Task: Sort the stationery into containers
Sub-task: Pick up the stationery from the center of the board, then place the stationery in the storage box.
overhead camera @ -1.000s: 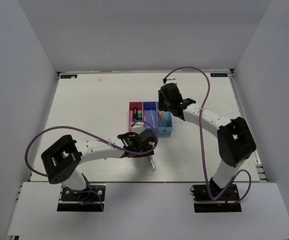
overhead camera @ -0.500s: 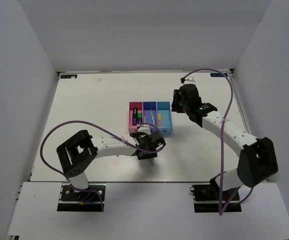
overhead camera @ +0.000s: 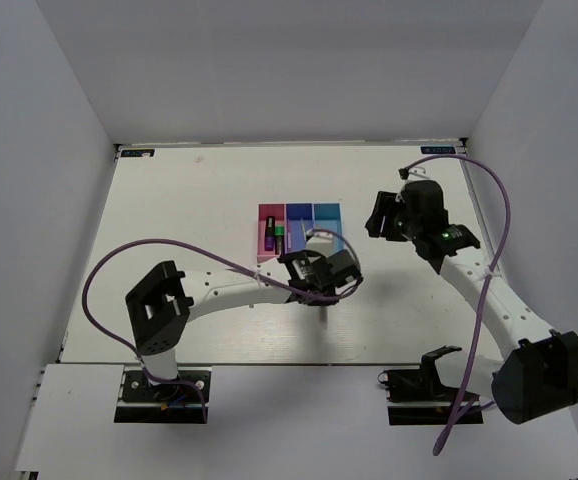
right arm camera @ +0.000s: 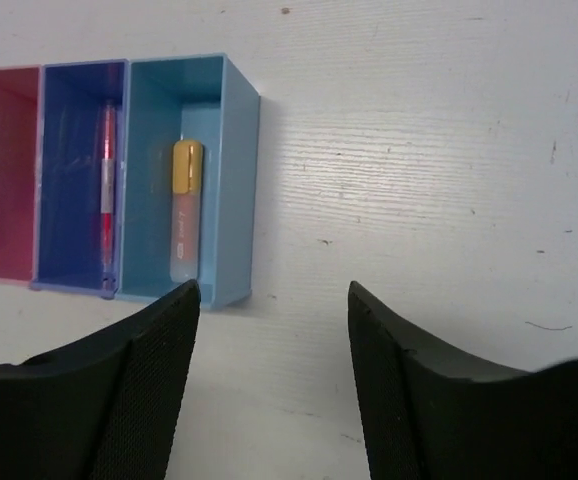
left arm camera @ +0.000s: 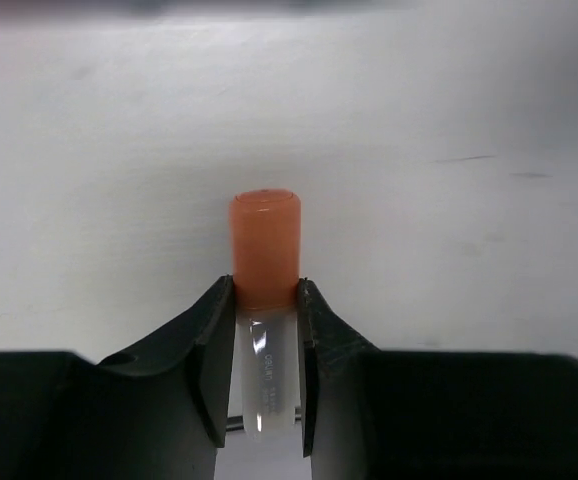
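Carry step: left gripper [left arm camera: 266, 292] pinches orange-capped clear plastic marker [left arm camera: 266, 235]. Right gripper [right arm camera: 272, 296] gapes wide, empty. Next, likely: align over teal rectangular plastic bin [right arm camera: 241, 150], release.

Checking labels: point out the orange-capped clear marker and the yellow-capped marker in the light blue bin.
orange-capped clear marker [left arm camera: 265, 250]: left wrist view, on its orange cap.
yellow-capped marker [right arm camera: 186, 167]: right wrist view, on its yellow cap.

On the white bench [overhead camera: 169, 220], the pink bin [overhead camera: 268, 214], dark blue bin [overhead camera: 299, 212] and teal bin [overhead camera: 327, 213] stand joined in a row. A green marker [overhead camera: 280, 231] and a purple marker [overhead camera: 268, 240] lie in the pink one. The left end effector [overhead camera: 326, 278] covers the row's near end, with a pale pen [overhead camera: 326, 301] poking from it. The right end effector [overhead camera: 377, 216] hangs near the teal bin's right side.
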Robot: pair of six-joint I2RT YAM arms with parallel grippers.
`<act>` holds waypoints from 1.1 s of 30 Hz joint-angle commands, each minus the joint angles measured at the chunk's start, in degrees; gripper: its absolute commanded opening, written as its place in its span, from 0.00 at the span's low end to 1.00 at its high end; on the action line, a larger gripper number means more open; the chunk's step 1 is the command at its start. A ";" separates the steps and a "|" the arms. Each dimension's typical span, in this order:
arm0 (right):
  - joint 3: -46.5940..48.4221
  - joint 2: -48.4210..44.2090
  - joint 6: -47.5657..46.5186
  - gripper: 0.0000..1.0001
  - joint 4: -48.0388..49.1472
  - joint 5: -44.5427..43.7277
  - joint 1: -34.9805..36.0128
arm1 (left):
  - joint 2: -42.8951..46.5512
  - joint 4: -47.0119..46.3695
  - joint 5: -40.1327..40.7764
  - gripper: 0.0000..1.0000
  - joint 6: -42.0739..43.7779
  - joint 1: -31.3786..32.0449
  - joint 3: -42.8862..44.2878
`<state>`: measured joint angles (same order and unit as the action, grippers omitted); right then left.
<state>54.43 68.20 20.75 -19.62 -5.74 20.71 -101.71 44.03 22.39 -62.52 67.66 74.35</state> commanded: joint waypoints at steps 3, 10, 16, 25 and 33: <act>-1.69 -6.31 -13.95 0.35 -5.07 12.75 -2.34 | -0.23 6.67 7.31 0.02 10.75 -1.55 17.88; -7.15 -14.06 -19.43 0.00 -6.74 15.68 -4.01 | -11.31 6.86 5.65 0.02 19.08 -9.20 35.75; -8.47 -16.70 -19.17 0.00 -6.49 14.35 -5.85 | -19.31 5.28 3.45 0.02 22.53 -15.96 41.76; -8.82 -15.74 -18.56 0.00 -6.57 14.79 -8.05 | -23.18 1.41 -1.82 0.15 23.50 -20.02 39.91; -9.26 -14.86 -18.38 0.26 -6.22 16.28 -9.28 | -22.39 0.88 -3.67 0.51 23.67 -20.11 38.94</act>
<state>45.93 53.25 2.70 -26.89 9.28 11.99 -126.13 45.80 20.10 -39.31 47.46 113.62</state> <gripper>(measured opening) 0.239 0.496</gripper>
